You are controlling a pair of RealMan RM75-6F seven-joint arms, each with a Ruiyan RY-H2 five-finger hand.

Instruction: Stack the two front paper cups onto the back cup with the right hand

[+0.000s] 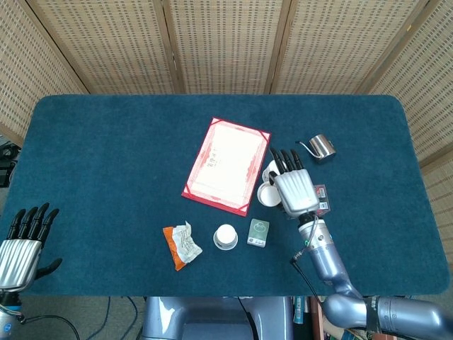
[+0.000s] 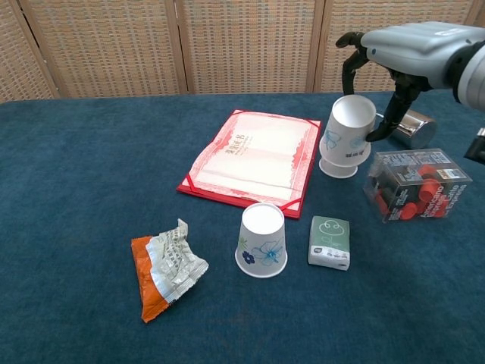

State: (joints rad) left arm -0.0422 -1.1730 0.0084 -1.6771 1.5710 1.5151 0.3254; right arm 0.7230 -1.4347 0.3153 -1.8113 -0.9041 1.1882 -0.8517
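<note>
My right hand grips an upturned paper cup with a blue flower print. That cup hangs slightly tilted right over the back cup, hiding all of it but the lower rim. Whether the two cups touch I cannot tell. The other front cup stands upside down on the blue cloth, nearer the front edge. My left hand hovers over the table's front left corner, fingers apart and holding nothing.
A red certificate folder lies left of the cups. A green tissue pack sits by the front cup. A clear box of red items and a metal pitcher are to the right. A crumpled snack wrapper lies front left.
</note>
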